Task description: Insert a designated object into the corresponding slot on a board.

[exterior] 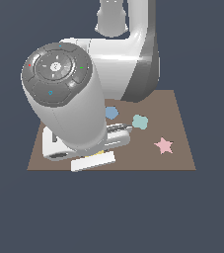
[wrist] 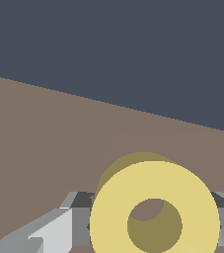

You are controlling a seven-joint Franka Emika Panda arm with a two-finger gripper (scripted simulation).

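The yellow ring (wrist: pixel 153 180) fills the near part of the wrist view, lying flat with its round hole showing the brown board (wrist: pixel 44 143) beneath. My gripper (wrist: pixel 153 222) has a grey finger (wrist: pixel 79 217) against each side of the ring and appears shut on it. In the exterior view the gripper (exterior: pixel 94 157) is low over the board's (exterior: pixel 180 153) front edge, towards the exterior view's left. Only a yellow sliver of the ring (exterior: pixel 98 153) shows there under the hand. The navy ring-shaped slot is hidden from both views.
A blue pentagon-like piece (exterior: pixel 112 112), a pale teal piece (exterior: pixel 140 121) and a pink star (exterior: pixel 164 145) lie on the board to the exterior view's right of the arm. The arm's bulk (exterior: pixel 64 99) hides the board's left half.
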